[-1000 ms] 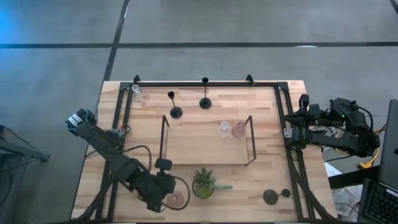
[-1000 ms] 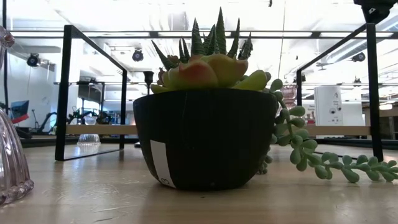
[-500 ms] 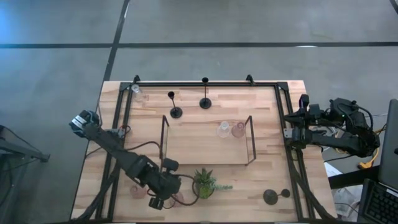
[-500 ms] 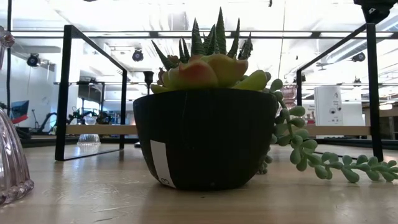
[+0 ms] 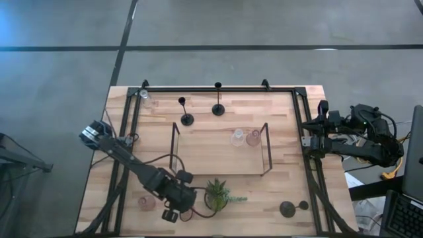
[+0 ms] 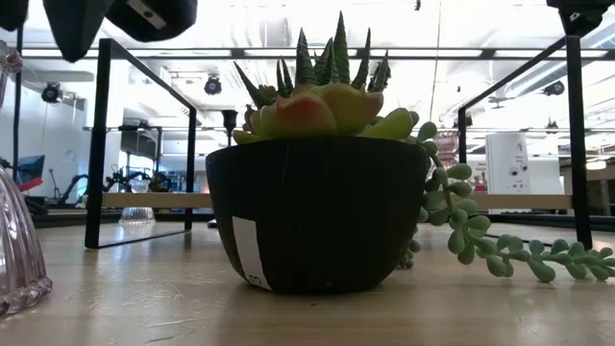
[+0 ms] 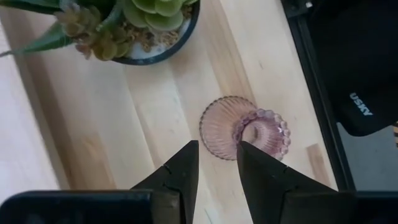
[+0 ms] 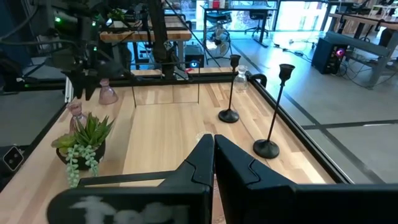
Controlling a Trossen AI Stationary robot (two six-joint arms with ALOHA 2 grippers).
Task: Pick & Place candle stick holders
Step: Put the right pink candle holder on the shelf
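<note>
Already two glass candle stick holders (image 5: 245,137) sit inside the wire-framed tray (image 5: 266,151), while the left end effector (image 7: 216,163), parted and empty, hovers just above a pink ribbed holder (image 7: 242,127) beside the potted plant (image 5: 217,195); most remain unplaced.

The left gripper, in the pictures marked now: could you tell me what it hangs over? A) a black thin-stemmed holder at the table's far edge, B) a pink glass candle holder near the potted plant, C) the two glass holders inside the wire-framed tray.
B: the left wrist view shows the left gripper with its fingers parted above a ribbed pink glass holder, with the potted plant close by.
</note>
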